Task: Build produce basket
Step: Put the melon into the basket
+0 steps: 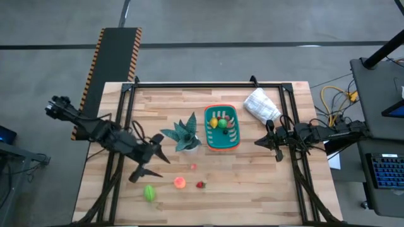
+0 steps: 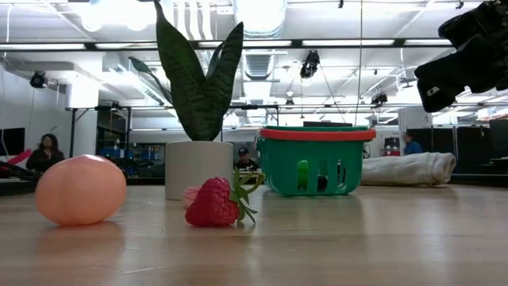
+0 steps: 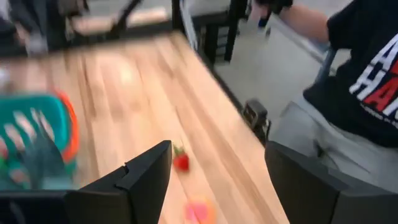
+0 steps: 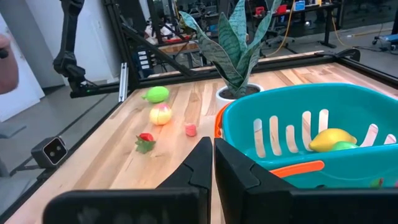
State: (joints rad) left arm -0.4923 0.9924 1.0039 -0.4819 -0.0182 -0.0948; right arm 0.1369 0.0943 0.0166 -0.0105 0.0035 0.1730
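The teal basket (image 1: 222, 127) with its orange band stands upright on the table, right of centre, with yellow, green and red toy produce inside. A green piece (image 1: 149, 193), an orange one (image 1: 180, 183), a strawberry (image 1: 201, 185) and a small pink piece (image 1: 193, 166) lie loose on the near part of the table. My left gripper (image 1: 151, 164) hovers open left of these pieces; its wrist view shows the strawberry (image 3: 181, 162) between the spread fingers, farther off. My right gripper (image 1: 259, 142) is shut and empty just right of the basket (image 4: 311, 143).
A potted spiky-leaved plant (image 1: 184, 135) stands close to the basket's left side. A white bag (image 1: 261, 104) lies at the far right corner. A person in a dark shirt (image 3: 367, 81) sits beyond the table's near edge. Bare wood lies in front of the basket.
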